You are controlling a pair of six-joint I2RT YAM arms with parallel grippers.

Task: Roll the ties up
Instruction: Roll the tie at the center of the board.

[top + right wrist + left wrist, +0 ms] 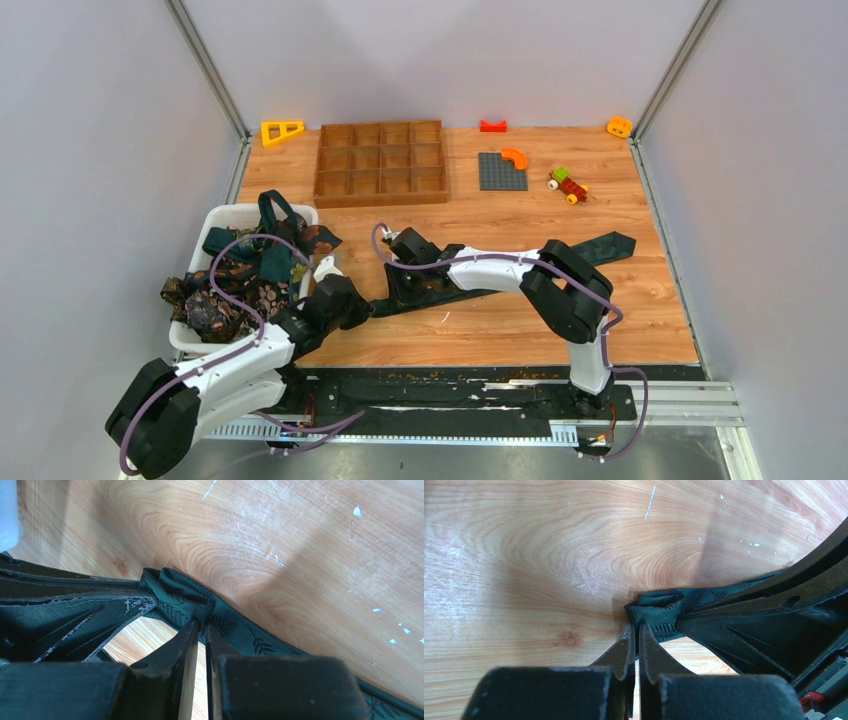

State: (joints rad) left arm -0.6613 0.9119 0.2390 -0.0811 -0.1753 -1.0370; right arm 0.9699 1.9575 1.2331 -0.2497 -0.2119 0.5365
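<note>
A dark green tie (610, 247) with a leaf pattern lies slantwise across the wooden table. Its left end is folded into a small bunch (659, 609), which also shows in the right wrist view (182, 594). My left gripper (636, 630) is shut on this bunch from one side, low over the table (366, 304). From the other side my right gripper (202, 626) pinches the same fold, jaws nearly together with fabric between the tips (398, 288). The two sets of fingers meet at the fold. More ties (250, 275), teal and brown patterned, are heaped in a bin.
The white bin (215, 215) stands at the left edge. A wooden compartment tray (381, 163) sits at the back. A grey baseplate (501, 171), a toy car (568, 185) and a yellow triangle (281, 131) lie along the far side.
</note>
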